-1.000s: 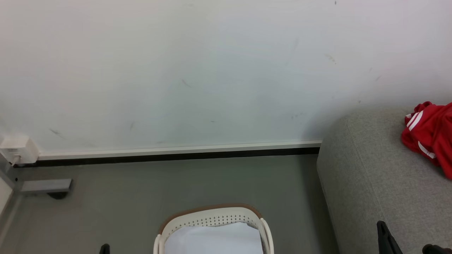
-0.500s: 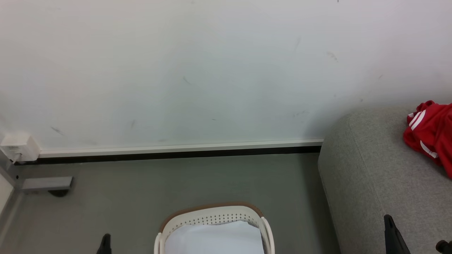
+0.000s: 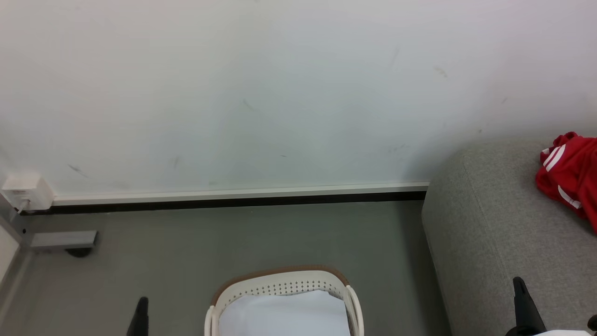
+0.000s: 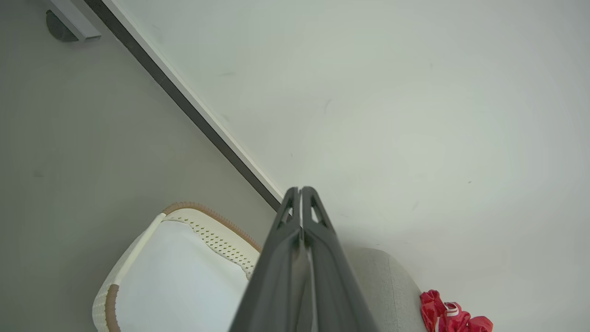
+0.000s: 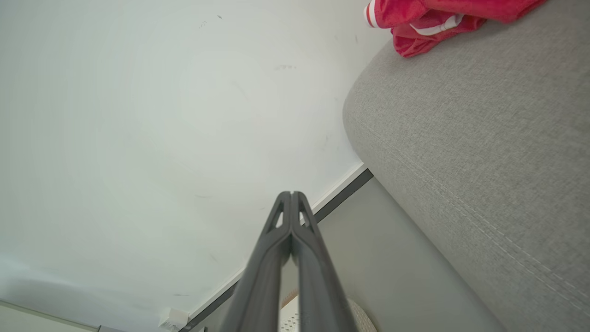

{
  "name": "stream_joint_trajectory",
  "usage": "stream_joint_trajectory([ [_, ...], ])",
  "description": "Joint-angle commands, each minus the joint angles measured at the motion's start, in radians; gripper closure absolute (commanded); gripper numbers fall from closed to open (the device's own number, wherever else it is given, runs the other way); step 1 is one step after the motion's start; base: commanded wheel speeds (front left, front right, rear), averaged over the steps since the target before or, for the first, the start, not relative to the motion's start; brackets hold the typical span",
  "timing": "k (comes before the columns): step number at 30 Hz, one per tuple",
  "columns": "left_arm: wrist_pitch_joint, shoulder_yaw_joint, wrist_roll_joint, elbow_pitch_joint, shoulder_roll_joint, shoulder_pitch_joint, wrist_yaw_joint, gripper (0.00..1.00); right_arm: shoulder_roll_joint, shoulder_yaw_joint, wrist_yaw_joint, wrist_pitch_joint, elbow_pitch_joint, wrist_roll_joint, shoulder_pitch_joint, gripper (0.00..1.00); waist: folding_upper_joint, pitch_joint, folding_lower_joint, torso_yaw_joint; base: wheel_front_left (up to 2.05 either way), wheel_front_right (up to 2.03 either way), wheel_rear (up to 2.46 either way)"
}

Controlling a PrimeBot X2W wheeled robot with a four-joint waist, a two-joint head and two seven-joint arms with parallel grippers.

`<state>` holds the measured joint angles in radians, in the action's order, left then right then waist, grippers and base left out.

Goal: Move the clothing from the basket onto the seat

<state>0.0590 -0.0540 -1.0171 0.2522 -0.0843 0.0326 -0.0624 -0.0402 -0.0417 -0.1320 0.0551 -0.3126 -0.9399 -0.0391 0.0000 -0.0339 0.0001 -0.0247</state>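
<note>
The white basket (image 3: 280, 276) with a brown rim stands on the floor at the bottom centre, and its inside looks pale white. The red clothing (image 3: 569, 172) with white stripes lies bunched on the grey seat (image 3: 489, 224) at the right. My left gripper (image 3: 141, 310) is shut on nothing, left of the basket. My right gripper (image 3: 521, 291) is shut on nothing, in front of the seat's side. The left wrist view shows my left gripper (image 4: 300, 190) above the basket (image 4: 207, 220), the seat (image 4: 387, 286) and the clothing (image 4: 449, 318). In the right wrist view are my right gripper (image 5: 292, 193), the seat (image 5: 461, 129) and the clothing (image 5: 428, 23).
A white wall with a dark skirting strip (image 3: 233, 202) runs behind the basket. A white plug box (image 3: 25, 191) and a grey metal foot (image 3: 63, 239) sit at the far left. Grey floor (image 3: 280, 233) lies between wall, basket and seat.
Both fingertips have risen further into the head view, the left from the bottom edge. The view itself has shifted slightly. Basket and clothing lie as before.
</note>
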Motion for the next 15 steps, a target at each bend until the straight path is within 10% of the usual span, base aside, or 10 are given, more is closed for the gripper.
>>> stream_joint_trajectory([
  [1,-0.011,-0.008,-0.031,-0.011,-0.005,-0.024,-0.008,1.00,-0.010,-0.008,0.001,-0.008,0.019,-0.037,-0.025,1.00,0.0000,0.001,-0.0001,0.001,0.00,0.00,0.00],
  [15,-0.051,-0.022,-0.172,-0.010,0.005,-0.055,-0.023,1.00,-0.012,-0.024,0.001,-0.047,0.031,-0.192,-0.037,1.00,0.0000,0.008,-0.0001,0.005,0.00,0.00,0.00],
])
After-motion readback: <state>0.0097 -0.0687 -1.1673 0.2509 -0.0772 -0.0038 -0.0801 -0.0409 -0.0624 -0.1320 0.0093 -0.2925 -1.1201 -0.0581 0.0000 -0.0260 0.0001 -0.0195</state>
